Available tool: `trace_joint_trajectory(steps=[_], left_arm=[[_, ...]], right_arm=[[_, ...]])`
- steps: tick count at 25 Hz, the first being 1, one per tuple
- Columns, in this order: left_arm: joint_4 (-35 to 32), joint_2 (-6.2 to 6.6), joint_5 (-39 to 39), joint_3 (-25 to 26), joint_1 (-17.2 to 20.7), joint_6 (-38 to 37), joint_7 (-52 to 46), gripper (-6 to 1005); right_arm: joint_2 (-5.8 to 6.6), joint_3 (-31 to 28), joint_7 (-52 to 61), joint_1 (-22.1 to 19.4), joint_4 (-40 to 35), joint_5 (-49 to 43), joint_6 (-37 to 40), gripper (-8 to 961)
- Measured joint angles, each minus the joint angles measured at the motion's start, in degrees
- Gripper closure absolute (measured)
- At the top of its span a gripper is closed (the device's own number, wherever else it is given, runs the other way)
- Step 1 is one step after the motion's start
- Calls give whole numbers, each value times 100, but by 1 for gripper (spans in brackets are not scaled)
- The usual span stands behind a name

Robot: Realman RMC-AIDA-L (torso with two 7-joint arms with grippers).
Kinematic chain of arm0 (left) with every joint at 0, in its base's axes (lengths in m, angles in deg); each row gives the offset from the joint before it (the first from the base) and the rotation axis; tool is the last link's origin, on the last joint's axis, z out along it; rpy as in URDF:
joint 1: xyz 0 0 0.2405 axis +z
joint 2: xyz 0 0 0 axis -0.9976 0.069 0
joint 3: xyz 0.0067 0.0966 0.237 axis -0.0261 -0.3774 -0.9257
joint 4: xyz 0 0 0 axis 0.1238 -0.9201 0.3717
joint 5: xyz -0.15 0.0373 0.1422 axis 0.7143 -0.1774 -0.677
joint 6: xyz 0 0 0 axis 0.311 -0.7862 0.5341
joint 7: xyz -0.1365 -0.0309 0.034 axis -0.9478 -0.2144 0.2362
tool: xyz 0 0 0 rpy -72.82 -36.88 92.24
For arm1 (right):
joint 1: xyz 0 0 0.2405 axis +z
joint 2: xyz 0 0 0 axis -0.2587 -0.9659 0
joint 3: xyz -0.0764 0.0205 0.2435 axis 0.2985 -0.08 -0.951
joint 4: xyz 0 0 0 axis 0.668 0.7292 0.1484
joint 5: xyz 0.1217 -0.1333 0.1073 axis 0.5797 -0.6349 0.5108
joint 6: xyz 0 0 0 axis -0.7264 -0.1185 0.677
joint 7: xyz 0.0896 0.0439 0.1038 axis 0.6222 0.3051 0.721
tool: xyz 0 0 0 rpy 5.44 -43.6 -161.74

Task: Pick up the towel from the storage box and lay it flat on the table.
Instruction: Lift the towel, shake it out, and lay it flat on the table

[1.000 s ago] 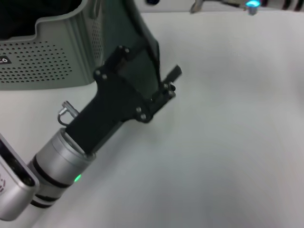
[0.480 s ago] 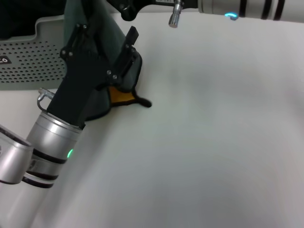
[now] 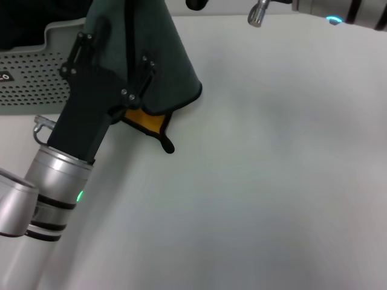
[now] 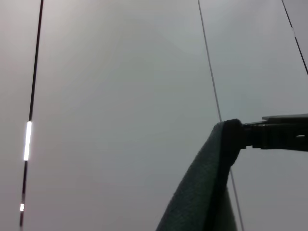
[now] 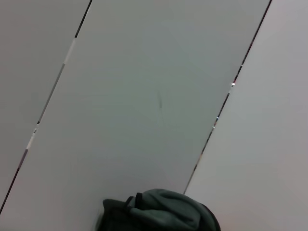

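The towel [image 3: 163, 66] hangs dark teal side out beside the storage box [image 3: 30, 78]. Its lower edge rests on the white table [image 3: 272, 181], with a strip of its yellow face [image 3: 145, 119] showing. My left gripper [image 3: 142, 72] is pressed into the towel's lower part and is open. My right gripper [image 3: 195, 3] is at the top edge of the head view. In the left wrist view it [image 4: 240, 134] pinches the towel's [image 4: 202, 192] upper tip. The right wrist view shows bunched towel [image 5: 163, 209].
The grey-green box with dotted walls stands at the far left behind my left arm [image 3: 54, 181]. A silver fitting of the right arm [image 3: 258, 12] hangs over the table's far side. White table spreads to the right and front of the towel.
My left gripper has moved left and back towards the box with the towel. The towel's yellow underside has come into view on the table. The right arm has come in at the top.
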Motion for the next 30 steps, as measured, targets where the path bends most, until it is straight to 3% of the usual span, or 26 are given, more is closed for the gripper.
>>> trace_joint_trajectory(steps=[8,14,30], left_arm=[[-36,0,451,-160,83,-32,554,287],[24,0,518,-279,-82,102,573,286],[54,0,549,-382,-49,374,650,286]], right_arm=[[-2,20,46,-338,-322,48,236,940],[-8,42,159,-338,-382,205,379,940],[-17,-80,266,-462,-472,746,-15,939]])
